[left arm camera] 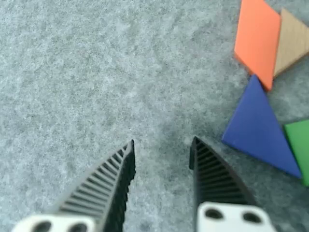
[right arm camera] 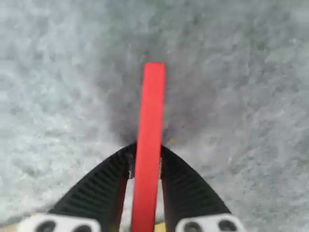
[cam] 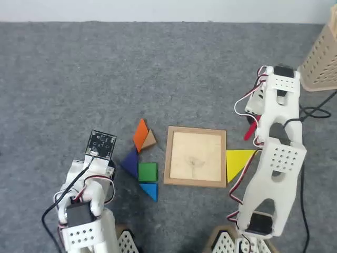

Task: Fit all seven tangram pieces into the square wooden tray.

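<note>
The square wooden tray (cam: 169,156) lies empty at the table's middle. To its left lie an orange parallelogram (cam: 140,134) (left arm camera: 257,39), a tan triangle (cam: 150,140) (left arm camera: 292,41), a dark blue triangle (cam: 130,162) (left arm camera: 258,126), a green square (cam: 147,172) (left arm camera: 299,145) and a light blue triangle (cam: 150,191). A yellow triangle (cam: 238,162) touches the tray's right side. My right gripper (right arm camera: 147,154) is shut on a red piece (right arm camera: 150,140) (cam: 251,128), held edge-on above the carpet beyond the yellow triangle. My left gripper (left arm camera: 162,144) hangs open over bare carpet left of the dark blue triangle.
A pale perforated basket (cam: 322,52) stands at the back right corner. Black and white cables (cam: 310,112) trail by the right arm. Grey carpet stretches across the far half of the table.
</note>
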